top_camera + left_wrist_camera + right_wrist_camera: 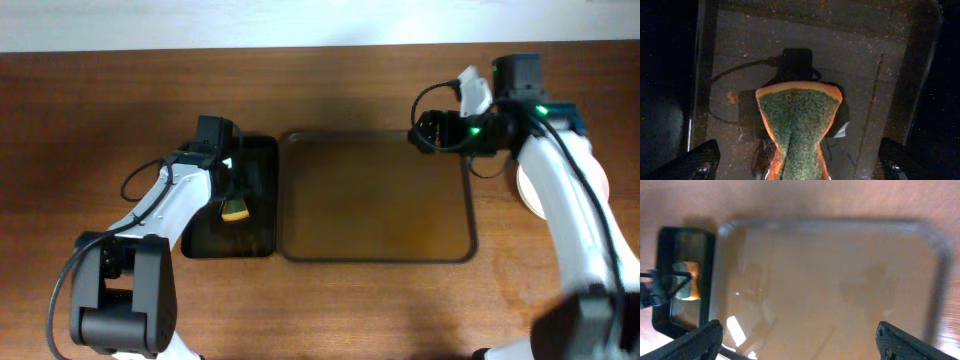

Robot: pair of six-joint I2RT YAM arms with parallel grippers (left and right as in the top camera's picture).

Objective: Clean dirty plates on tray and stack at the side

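Your left gripper (800, 162) hangs open over one sponge (797, 120) in one black tray (262, 150). Your right gripper (800, 340) hangs open above one brown tray (380, 250). Beside it peek white plates (524, 195), too hidden to count.

You have the tray (380, 195) at the middle of the table (100, 80), with the smaller tray (262, 160) just beside its left edge and the sponge (236, 210) lying in that smaller tray. Your left gripper (800, 162) hangs over the sponge, with a fingertip well clear on either side. Your right gripper (420, 132) sits above the tray's far right corner, and right of the tray a plate (524, 192) shows partly from under the right arm.
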